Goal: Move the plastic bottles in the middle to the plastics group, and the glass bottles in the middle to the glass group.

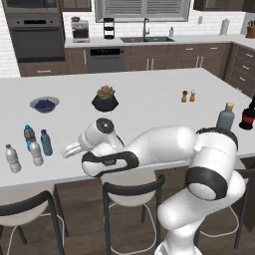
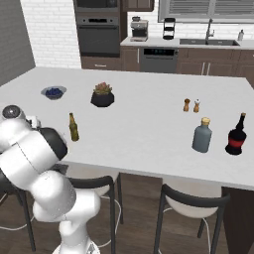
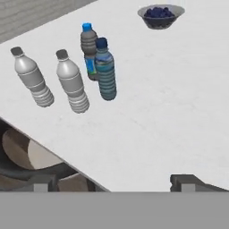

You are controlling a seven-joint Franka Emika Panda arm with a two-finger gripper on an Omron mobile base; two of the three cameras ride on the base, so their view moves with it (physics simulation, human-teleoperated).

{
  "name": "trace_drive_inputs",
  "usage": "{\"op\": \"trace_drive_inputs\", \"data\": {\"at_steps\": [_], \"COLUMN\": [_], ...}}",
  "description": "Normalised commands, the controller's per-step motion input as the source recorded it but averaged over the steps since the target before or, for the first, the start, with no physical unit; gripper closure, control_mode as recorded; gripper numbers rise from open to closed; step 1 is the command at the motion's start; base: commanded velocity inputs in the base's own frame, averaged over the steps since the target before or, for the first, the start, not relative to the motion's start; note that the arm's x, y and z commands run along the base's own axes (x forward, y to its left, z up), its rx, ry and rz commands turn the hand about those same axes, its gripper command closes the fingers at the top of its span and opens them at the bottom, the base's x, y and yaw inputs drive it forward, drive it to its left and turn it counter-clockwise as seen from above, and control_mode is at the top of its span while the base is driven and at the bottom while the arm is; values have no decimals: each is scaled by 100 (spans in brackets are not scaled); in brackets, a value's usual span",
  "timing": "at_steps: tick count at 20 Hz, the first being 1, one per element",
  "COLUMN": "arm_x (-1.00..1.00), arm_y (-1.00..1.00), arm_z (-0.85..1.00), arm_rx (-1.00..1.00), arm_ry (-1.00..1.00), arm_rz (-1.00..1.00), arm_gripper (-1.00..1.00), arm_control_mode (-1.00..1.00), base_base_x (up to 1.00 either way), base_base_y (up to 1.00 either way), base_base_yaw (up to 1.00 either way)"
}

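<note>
Four small water bottles stand together near the counter's left front edge. The translucent blue bottle [image 3: 106, 71] [image 1: 46, 142] stands near the clear bottle with a blue label band [image 3: 89, 51] [image 1: 29, 135]. Two pale whitish bottles [image 3: 71, 82] [image 3: 31, 80] stand beside them, closer to the edge [image 1: 36, 153] [image 1: 12, 158]. My gripper [image 3: 116, 183] [image 1: 65, 151] hovers open just right of this cluster, nothing between its fingertips [image 3: 191, 181]. The amber-brown bottle [image 2: 73, 127] stands upright mid-counter. Far right are the squat grey-blue bottle [image 2: 202, 135] [image 1: 225, 118] and the dark red-labelled bottle [image 2: 237, 135] [image 1: 247, 115].
A bowl of blueberries [image 3: 160, 15] [image 1: 45, 104] sits behind the water bottles. A potted plant [image 1: 105, 98] and two small shakers [image 2: 191, 105] stand farther back. Dark stools [image 1: 132, 191] line the counter's front edge [image 3: 67, 147].
</note>
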Motion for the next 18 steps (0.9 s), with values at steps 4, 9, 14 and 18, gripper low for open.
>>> {"op": "trace_drive_inputs", "data": {"at_steps": [4,9,14,18], "arm_x": [-2,0,5,14], "arm_y": [-92,-85,-80,-66], "arm_z": [99,71,11,9], "arm_rx": [6,-1,-20,-25], "arm_ry": [12,3,2,10], "arm_rz": [-20,-21,-23,-27], "arm_gripper": [-100,-100,-100,-100], "arm_control_mode": [-100,-100,-100,-100], "base_base_x": [0,0,0,0], "base_base_y": [0,0,0,0], "base_base_yaw": [0,0,0,0]}}
